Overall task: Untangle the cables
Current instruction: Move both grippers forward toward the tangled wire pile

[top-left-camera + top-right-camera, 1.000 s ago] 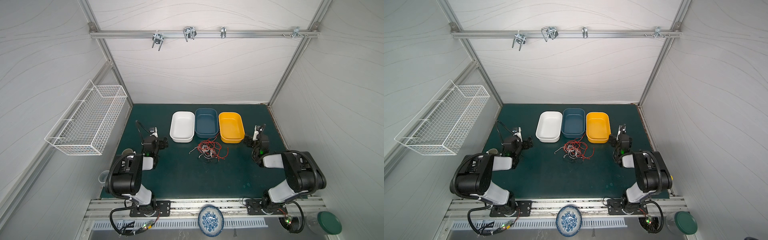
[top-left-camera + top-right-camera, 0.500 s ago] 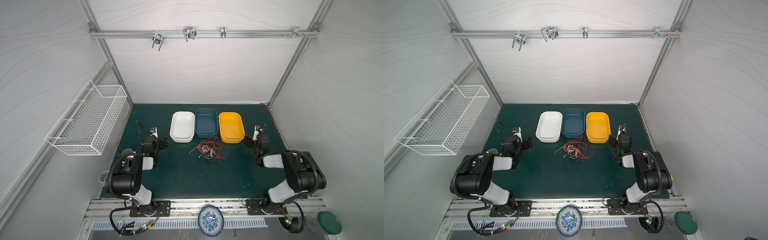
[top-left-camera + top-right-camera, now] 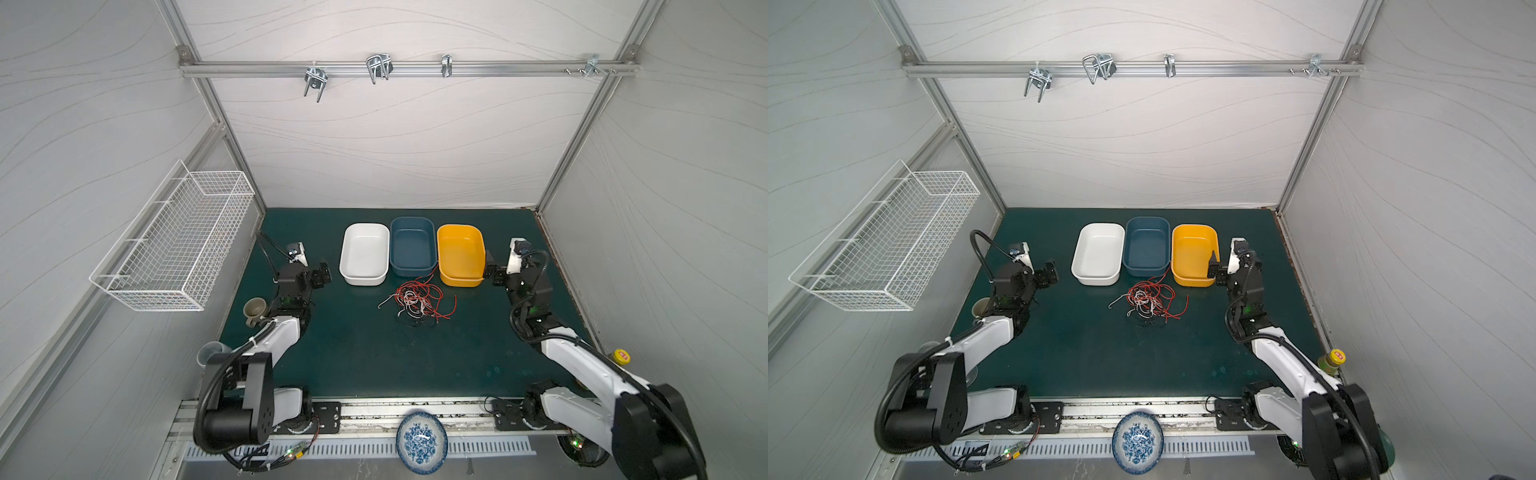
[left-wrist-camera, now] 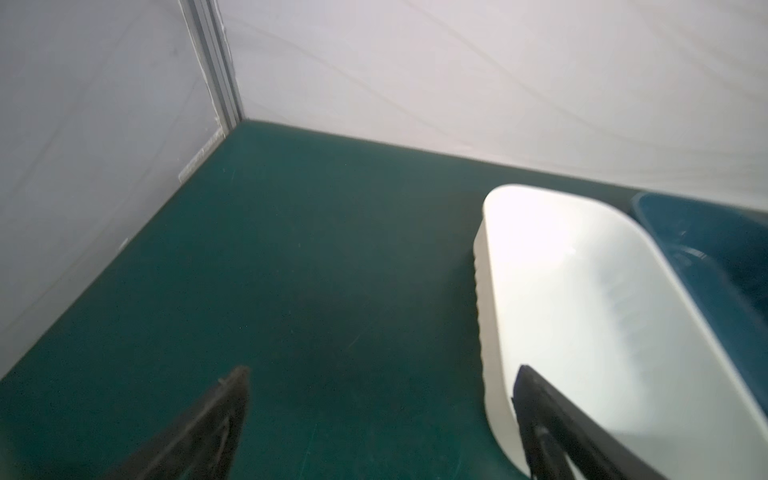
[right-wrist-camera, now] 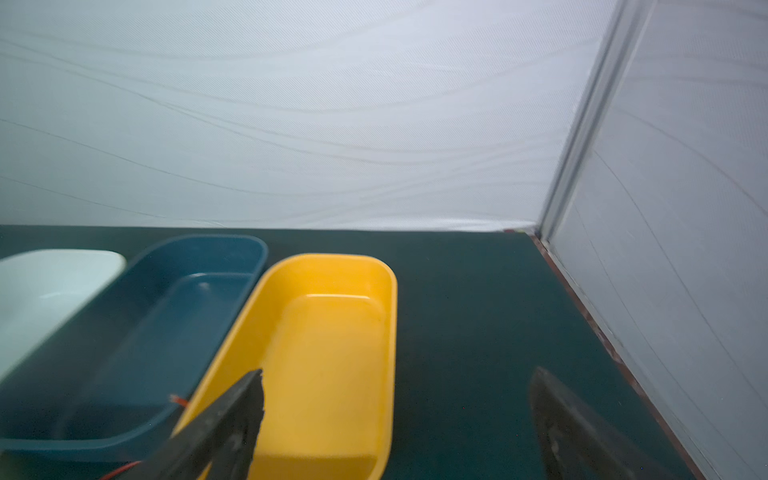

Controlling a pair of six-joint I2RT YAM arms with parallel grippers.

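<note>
The cables (image 3: 415, 301) lie in one messy heap on the green mat (image 3: 353, 365). Red, white and black wires loop over each other. None is pulled out and lying by itself. So I think the job has not really begun, and all the untangling is left to do.

The heap sits between the two claws, well apart from both. From the right claw (image 3: 492, 272) it is off to the left and a bit back toward the robot. From the left claw (image 3: 322, 276) it is far off to the right, past the white tray (image 3: 363, 281).

Both claws are spread wide apart and hold nothing. The left claw is just beside the white tray. The right claw is just beside the yellow tray (image 3: 461, 281). The blue tray (image 3: 413, 272) stands between those two trays. All three trays are empty.

In the right wrist view, one red wire end (image 5: 178, 401) peeks out by the blue tray's near wall.

I think a claw must first come over to the heap and take hold of one wire.
</note>
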